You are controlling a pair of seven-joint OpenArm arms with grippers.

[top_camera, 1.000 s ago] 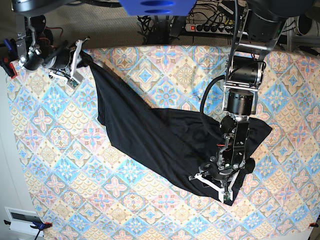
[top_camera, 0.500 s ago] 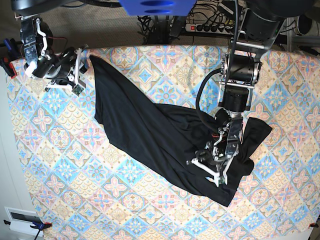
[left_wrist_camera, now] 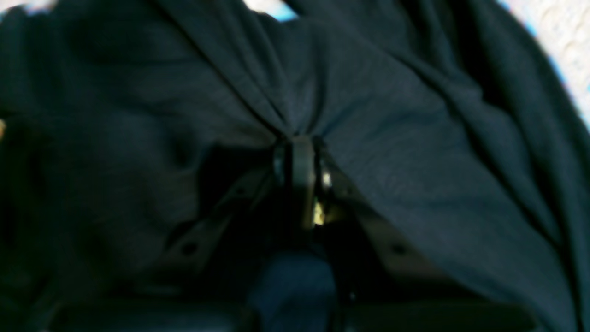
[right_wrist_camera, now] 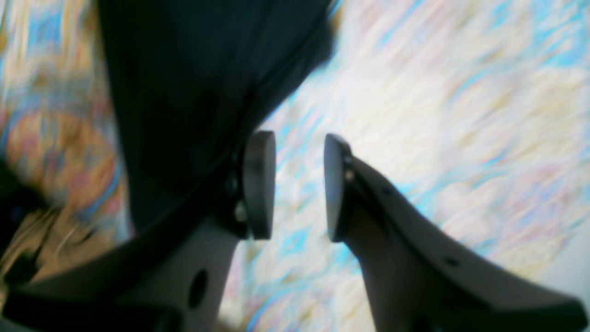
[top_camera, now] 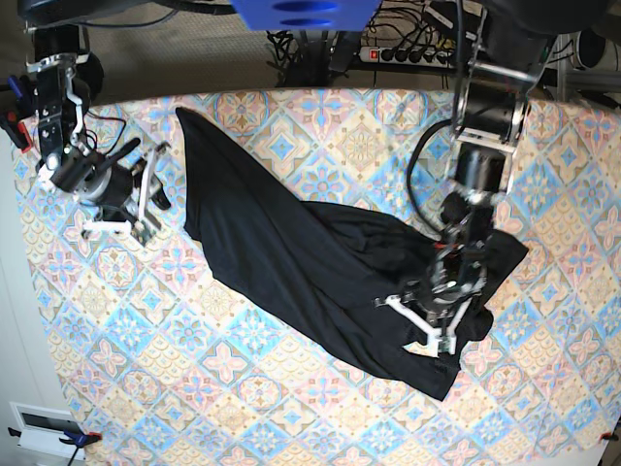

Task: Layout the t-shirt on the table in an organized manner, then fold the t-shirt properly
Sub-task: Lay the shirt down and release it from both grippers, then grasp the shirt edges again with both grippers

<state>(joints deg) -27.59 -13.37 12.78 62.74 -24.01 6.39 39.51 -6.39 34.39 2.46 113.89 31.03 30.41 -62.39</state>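
**Shirt lies on a diagonal, pinched at its lower end only**

We see the t-shirt (top_camera: 301,257) stretched as a long, crumpled band across the tabletop (top_camera: 87,320), its long axis running in the base view from the upper left near the far edge down to the lower right. Our left gripper (top_camera: 437,316) sits on that lower-right end, jaws closed on a pinch of black fabric, the folds radiating from the pinch in the left wrist view. Our right gripper (top_camera: 121,199) hovers just beside the upper-left end, jaws parted and empty, with the cloth's edge lying next to one pad (right_wrist_camera: 259,184). We judge the right arm is the nearer one to that free upper end, so spreading the shirt depends on it taking hold there.
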